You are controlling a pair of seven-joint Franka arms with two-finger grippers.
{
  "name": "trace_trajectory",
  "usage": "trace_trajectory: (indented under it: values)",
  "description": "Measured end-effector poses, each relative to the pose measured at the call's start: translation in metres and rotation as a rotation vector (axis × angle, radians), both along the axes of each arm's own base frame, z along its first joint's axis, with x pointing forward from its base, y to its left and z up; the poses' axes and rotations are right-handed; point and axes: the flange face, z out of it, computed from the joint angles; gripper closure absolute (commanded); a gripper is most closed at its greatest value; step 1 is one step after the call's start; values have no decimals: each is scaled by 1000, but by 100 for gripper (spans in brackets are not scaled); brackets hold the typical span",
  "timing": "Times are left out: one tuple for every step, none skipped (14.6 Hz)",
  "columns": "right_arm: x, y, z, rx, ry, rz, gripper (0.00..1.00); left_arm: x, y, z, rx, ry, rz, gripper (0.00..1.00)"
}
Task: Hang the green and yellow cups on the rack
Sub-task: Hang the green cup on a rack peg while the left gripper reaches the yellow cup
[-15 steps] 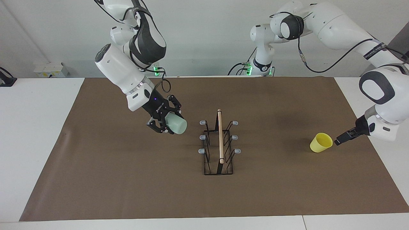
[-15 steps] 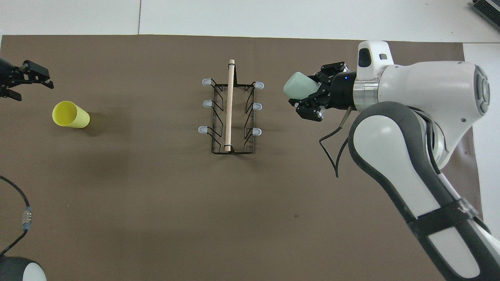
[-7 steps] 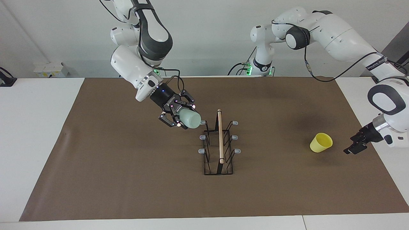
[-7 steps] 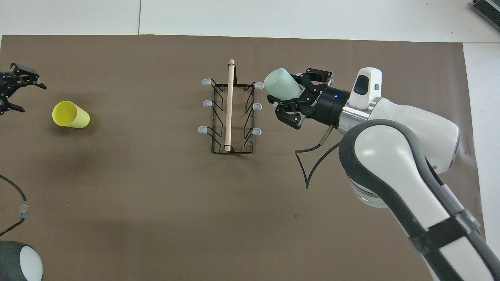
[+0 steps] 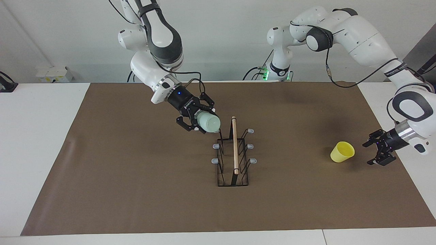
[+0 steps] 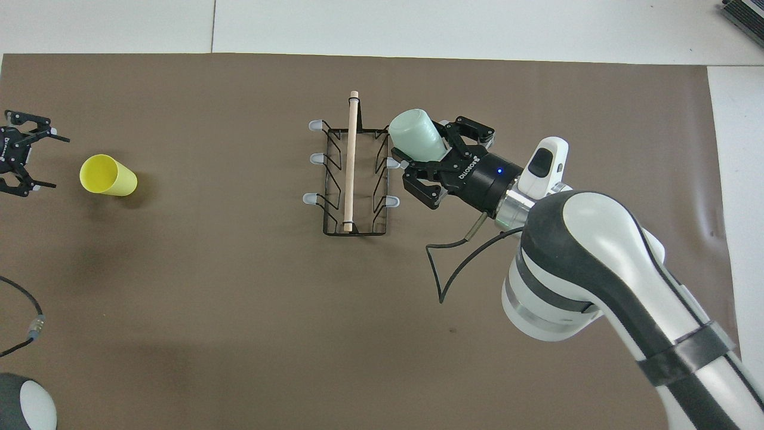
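Observation:
The black wire rack (image 5: 234, 146) (image 6: 350, 161) with its wooden dowel stands mid-mat. My right gripper (image 5: 199, 122) (image 6: 430, 158) is shut on the pale green cup (image 5: 208, 122) (image 6: 416, 135). It holds the cup tilted over the rack's corner at the right arm's end. The cup hides the prong there, so contact cannot be told. The yellow cup (image 5: 341, 151) (image 6: 107, 175) stands upright on the mat toward the left arm's end. My left gripper (image 5: 369, 153) (image 6: 55, 162) hangs open just beside it, fingers pointing at the cup, not touching.
A brown mat (image 5: 136, 190) covers most of the white table (image 5: 37, 143). A small white box (image 5: 54, 74) and a black object (image 5: 6, 85) sit at the table's edge near the wall. A black cable (image 6: 459, 263) loops down from the right wrist.
The right arm carried the green cup toward the rack until it came over the corner prong. The left gripper came down beside the yellow cup and turned its open fingers toward it.

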Motion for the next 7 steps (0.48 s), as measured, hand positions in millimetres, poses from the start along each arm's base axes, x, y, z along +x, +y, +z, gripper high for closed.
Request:
trace_trajectory:
  values:
    - [-4,3,-6,19,-6,-8,100,-5,-1,-5,-37,14,57,0]
    - [-9,6,-12,35,-11,-8,100,-11,-2,-9,-74,29,119,0]
    - [-14,9,-20,46,-17,-6,100,-18,1,-12,-104,47,179,0]
    - [-19,11,-27,61,-25,3,100,-26,5,-15,-127,64,231,0]
    - [-25,14,-37,83,-37,15,100,-33,10,-18,-150,76,288,0]
    - [-30,17,-47,104,-51,24,100,-40,15,-22,-167,82,346,0]
    - [-35,18,-55,119,-62,30,100,-47,19,-29,-183,86,396,0]
